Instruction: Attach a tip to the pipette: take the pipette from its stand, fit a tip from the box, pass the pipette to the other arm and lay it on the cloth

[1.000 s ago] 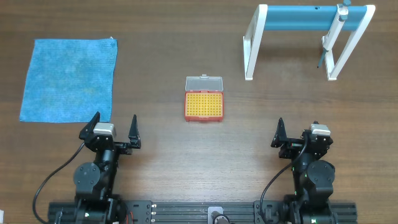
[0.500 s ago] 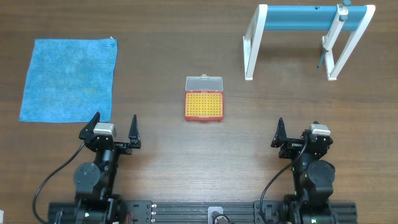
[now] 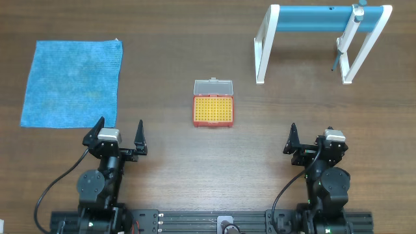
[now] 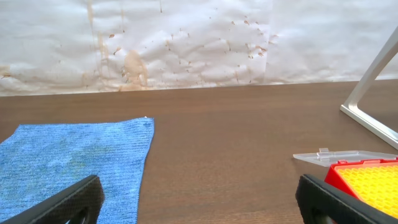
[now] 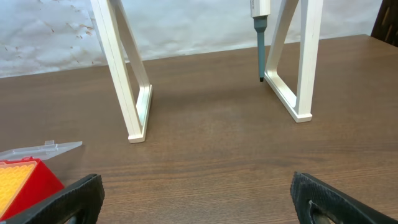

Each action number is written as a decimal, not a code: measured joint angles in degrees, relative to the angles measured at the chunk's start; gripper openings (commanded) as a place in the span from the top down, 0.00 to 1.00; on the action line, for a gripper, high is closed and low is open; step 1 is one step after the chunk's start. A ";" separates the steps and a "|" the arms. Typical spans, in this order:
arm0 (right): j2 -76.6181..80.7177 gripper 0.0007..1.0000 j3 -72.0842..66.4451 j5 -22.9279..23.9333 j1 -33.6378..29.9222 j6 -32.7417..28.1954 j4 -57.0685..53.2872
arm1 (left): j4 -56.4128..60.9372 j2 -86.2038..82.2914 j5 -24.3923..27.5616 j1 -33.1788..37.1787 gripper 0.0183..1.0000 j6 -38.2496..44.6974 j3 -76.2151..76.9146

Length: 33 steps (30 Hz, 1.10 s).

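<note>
Nothing picked up yet from where I'm driving. The pipette (image 3: 344, 39) is hanging on the stand (image 3: 312, 19) at the far right corner of the bench (image 3: 260, 162), by the stand's right-hand leg frame. In the right wrist view its shaft (image 5: 259, 37) points pretty much straight down, nose off the bench, so I'd call the long axis vertical.

The right gripper (image 5: 196, 186) is parked back near its base with the jaws wide apart, and the pipette sits well ahead of it, a bit off to the right. The left gripper (image 4: 199, 190) also has its jaws spread with nothing in them, but it's way over by the cloth (image 3: 71, 83). So the right arm is clearly the closer one for the grab. The tip box (image 3: 212, 110) sits open in the middle, between both arms.
</note>
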 measured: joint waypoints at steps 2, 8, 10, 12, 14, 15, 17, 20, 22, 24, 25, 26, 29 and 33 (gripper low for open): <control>0.00 0.02 0.00 0.00 0.00 0.00 0.02 | 0.00 0.00 0.02 0.00 0.00 -0.02 0.00; 0.00 0.02 0.00 0.00 0.00 0.00 0.00 | 0.00 0.00 0.02 0.00 0.00 0.00 0.00; 0.00 0.02 0.00 0.00 0.00 0.00 0.02 | 0.00 0.00 0.00 0.00 0.00 0.00 0.00; 0.00 0.02 0.00 0.00 0.00 0.00 0.02 | 0.00 0.00 0.00 0.00 0.00 0.00 0.00; 0.00 0.02 0.00 0.00 0.00 0.00 0.02 | 0.00 0.00 0.00 0.00 0.00 0.00 0.00; 0.00 0.02 0.00 0.04 -0.02 0.00 0.02 | 0.00 0.00 0.02 0.00 0.00 0.00 0.00; 0.00 0.02 0.00 0.50 0.00 0.00 0.02 | 0.00 0.00 0.00 0.00 0.00 0.00 0.00; 0.00 0.02 0.00 0.72 0.00 0.00 0.02 | 0.00 0.00 0.02 0.00 0.00 0.00 0.00; 0.00 0.02 0.00 0.92 0.00 0.00 0.02 | 0.00 0.00 0.02 0.00 0.00 0.00 0.00; 0.00 0.02 -0.07 2.75 0.00 -0.04 0.96 | 0.00 0.00 0.02 0.00 0.00 0.00 0.00; 0.00 0.02 -0.07 3.32 0.00 -0.04 1.36 | 0.00 0.00 0.02 0.00 0.00 0.00 0.00; 0.02 0.02 -0.07 4.72 -0.02 -0.04 1.81 | 0.00 0.00 0.02 0.00 0.00 0.00 0.00; 5.03 0.02 1.44 5.79 -0.90 -0.07 3.13 | 0.00 -0.02 0.02 0.00 0.00 0.00 0.00; 23.71 0.02 14.23 6.97 -3.58 -0.09 3.23 | 0.00 -0.22 0.07 0.00 0.00 0.00 0.00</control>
